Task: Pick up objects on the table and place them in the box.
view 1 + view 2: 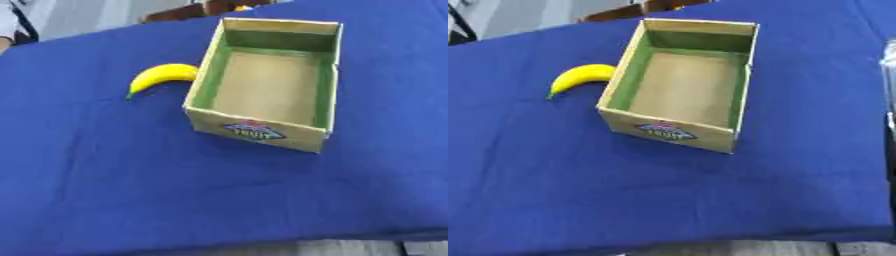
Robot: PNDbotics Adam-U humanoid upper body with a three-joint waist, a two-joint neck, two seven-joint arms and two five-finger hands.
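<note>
A yellow banana (161,76) lies on the blue tablecloth just left of an open cardboard box (256,131), its right end close to the box's left wall. The box has green inner walls, a bare brown floor and a "FRUIT" label on its near side; nothing lies inside it. Of my hands, only the right one shows, in the right eye view.
The blue cloth (131,190) covers the whole table, whose near edge runs along the bottom of the views. My pale, blurred right hand shows at the right edge of the right eye view. Brown furniture (188,11) stands beyond the far edge.
</note>
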